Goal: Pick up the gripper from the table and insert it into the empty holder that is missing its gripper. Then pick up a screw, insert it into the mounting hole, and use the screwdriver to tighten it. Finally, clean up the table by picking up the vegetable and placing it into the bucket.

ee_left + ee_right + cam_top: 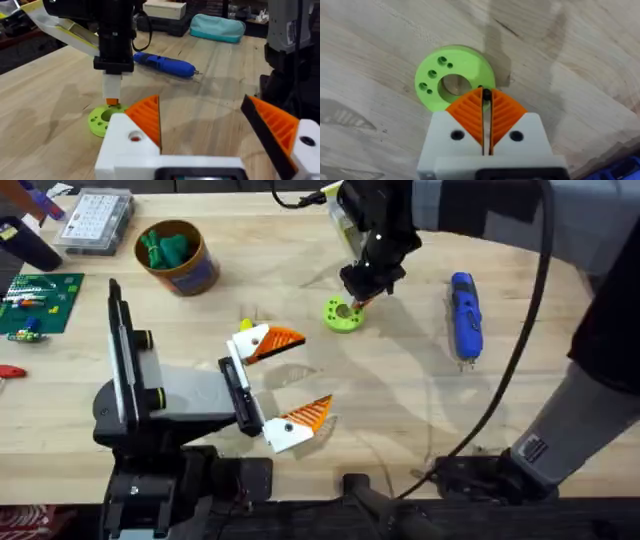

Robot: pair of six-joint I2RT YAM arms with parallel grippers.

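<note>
Screwdriver (465,315) lies flat on the wooden table (400,400) from overhead, off to the right of the lime-green ring (343,314), where my right claw (356,301) points down at the rim; my left claw (280,380) rests wide apart, empty, and something green (166,248) sits inside the bucket (180,260). Left wrist: the blue tool lies beyond the ring. Right wrist: my pads (470,112) pinch a small dark screw (486,95) over the ring's edge.

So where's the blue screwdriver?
The screwdriver lies flat on the table's right side in the overhead view, just right of the green ring and the right gripper.
</note>
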